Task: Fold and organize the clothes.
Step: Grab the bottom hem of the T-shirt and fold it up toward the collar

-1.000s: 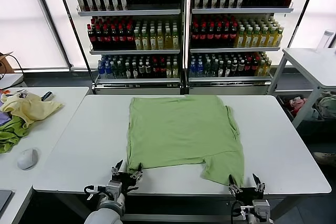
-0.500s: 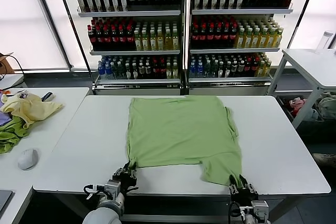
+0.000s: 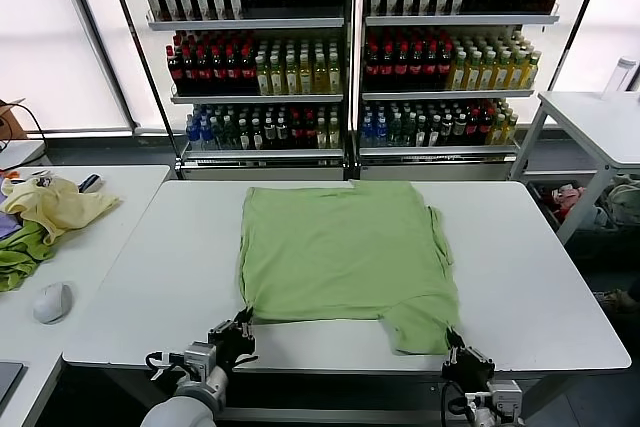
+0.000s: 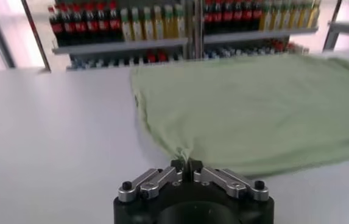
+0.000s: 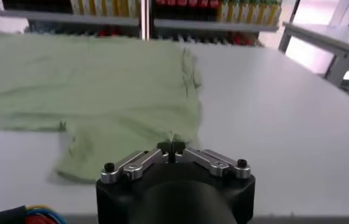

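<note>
The light green shirt lies spread flat on the white table, plain side up, with a sleeve flap reaching the near right. My left gripper is shut on the shirt's near left corner; a small peak of cloth rises between its closed fingers. At the near right corner, my right gripper is shut on the cloth too, and its fingers pinch the edge of the sleeve flap.
Shelves of bottles stand behind the table. A side table on the left holds a pale yellow cloth, a darker green cloth and a mouse. Another white table stands at the right.
Both grippers stood open just off the shirt's near corners, then moved in and shut on the cloth. The near edge has been tugged slightly and the shirt has shifted a little to the left.
</note>
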Robot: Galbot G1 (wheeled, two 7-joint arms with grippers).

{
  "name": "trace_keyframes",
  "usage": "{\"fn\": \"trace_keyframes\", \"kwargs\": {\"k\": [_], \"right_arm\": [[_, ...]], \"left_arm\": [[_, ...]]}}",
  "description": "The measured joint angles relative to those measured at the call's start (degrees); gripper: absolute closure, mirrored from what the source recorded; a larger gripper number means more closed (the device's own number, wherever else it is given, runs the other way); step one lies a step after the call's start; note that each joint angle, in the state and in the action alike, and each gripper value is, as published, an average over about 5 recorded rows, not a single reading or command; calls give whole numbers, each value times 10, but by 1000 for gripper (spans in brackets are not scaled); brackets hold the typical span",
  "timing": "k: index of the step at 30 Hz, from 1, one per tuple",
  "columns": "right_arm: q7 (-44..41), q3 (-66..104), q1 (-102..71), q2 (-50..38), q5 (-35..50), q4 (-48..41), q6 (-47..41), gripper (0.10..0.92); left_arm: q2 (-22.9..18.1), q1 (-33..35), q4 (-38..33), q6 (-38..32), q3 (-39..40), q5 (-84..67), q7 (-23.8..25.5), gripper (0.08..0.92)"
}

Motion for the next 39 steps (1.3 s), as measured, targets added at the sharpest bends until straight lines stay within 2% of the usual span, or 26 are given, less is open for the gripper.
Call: {"fn": "trace_keyframes", "kwargs": {"k": [8,15,26,39], "right_arm": [[-3,-1,40,-23,16,-14,17,900],[-3,-11,105,-45,27,-48,19,900],[-8,-41,211,-73,32,-124,17,900],[-18,-91,315,-72,6,-215,28,900]], "left_arm": [[26,-15,-10,-28,-2,-26,13,864],[50,-49,9,-44,9,-46,23,866],[83,-136,76,-49,48,-64,28,865],[81,-238,171,-53,100,-41,23,869]]}}
